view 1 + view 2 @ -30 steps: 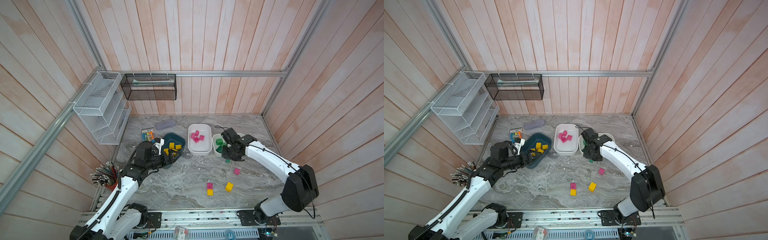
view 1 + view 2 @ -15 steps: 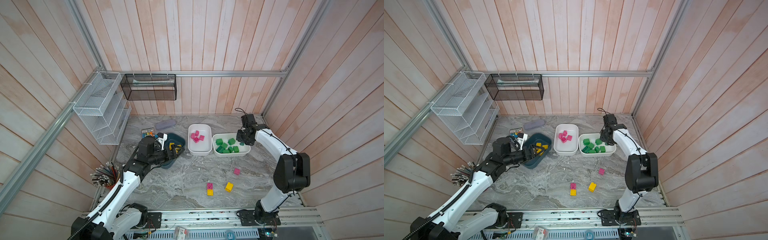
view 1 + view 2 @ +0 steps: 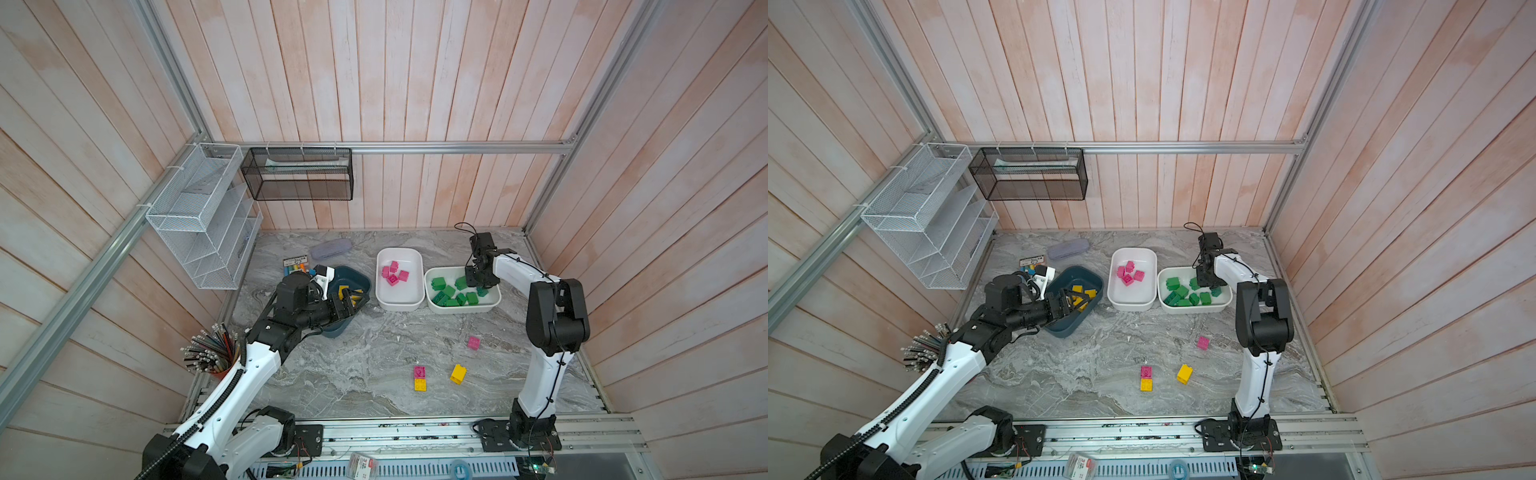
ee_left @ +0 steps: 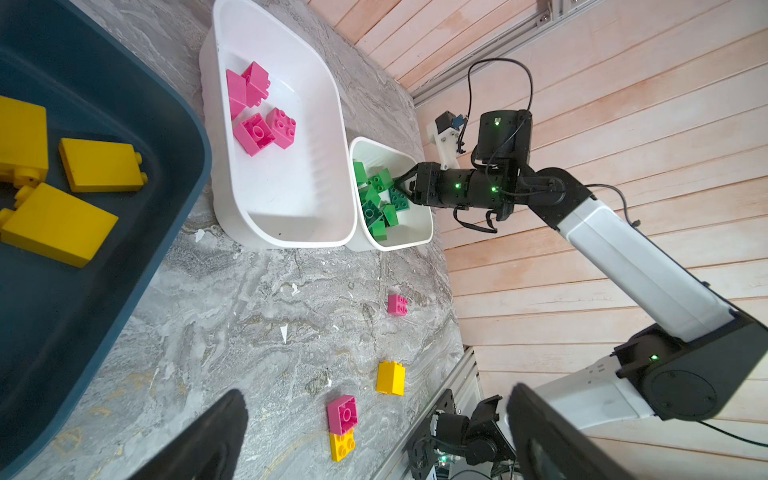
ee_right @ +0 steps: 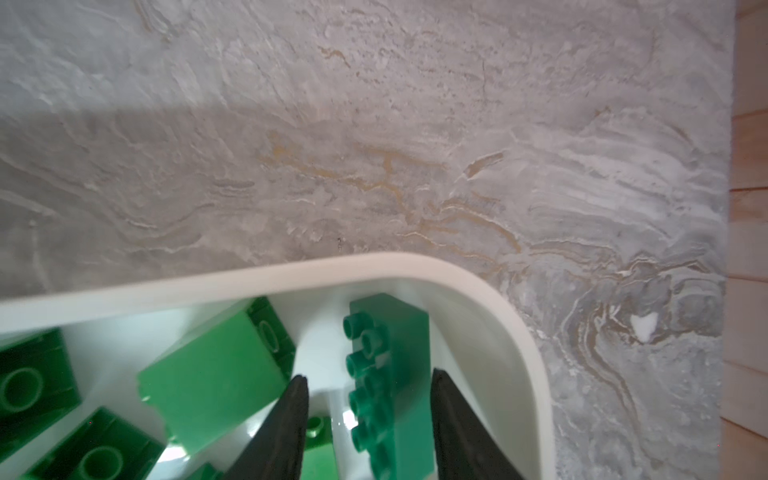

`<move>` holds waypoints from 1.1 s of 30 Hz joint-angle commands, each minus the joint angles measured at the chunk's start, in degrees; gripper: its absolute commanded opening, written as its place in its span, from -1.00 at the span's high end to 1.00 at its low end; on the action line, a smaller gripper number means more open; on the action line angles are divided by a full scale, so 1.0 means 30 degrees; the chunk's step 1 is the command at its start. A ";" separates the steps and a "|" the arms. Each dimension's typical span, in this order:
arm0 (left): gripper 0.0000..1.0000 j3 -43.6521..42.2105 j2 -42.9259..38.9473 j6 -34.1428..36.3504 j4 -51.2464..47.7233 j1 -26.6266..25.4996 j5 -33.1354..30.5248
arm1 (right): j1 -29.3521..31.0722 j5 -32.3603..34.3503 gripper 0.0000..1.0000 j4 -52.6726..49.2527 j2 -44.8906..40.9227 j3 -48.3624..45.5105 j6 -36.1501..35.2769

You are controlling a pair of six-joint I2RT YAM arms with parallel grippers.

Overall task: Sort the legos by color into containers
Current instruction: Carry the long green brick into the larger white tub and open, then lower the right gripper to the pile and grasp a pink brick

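Marble tabletop [image 5: 374, 124], green brick [image 5: 399, 332] inside parted right end effector [image 5: 368, 378], wrist view only

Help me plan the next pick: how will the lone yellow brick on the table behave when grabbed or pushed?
The lone yellow brick looks like rigid moulded plastic: probably stiff and light. Its flat, boxy sides suggest it will slide, not roll, on the smooth table. Glossy faces might slip in a grip.
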 commanded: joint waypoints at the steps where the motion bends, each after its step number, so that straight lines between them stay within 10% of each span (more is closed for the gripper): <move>1: -0.98 0.0435 0.0005 0.0121 0.0184 -0.0078 0.0170 | 0.0528 -0.0074 -0.17 -0.0030 -0.1152 0.0180 -0.0703; 17: -0.99 0.0757 0.0372 0.1547 -0.0973 0.0213 0.0187 | 0.5313 -0.9210 -0.47 -0.0462 -1.3624 -0.9277 0.7705; 33: -0.99 0.0737 -0.0793 0.4237 -0.4184 0.1051 -0.1205 | 1.2394 -0.8282 -0.48 -0.1543 -1.0003 -1.0013 1.1197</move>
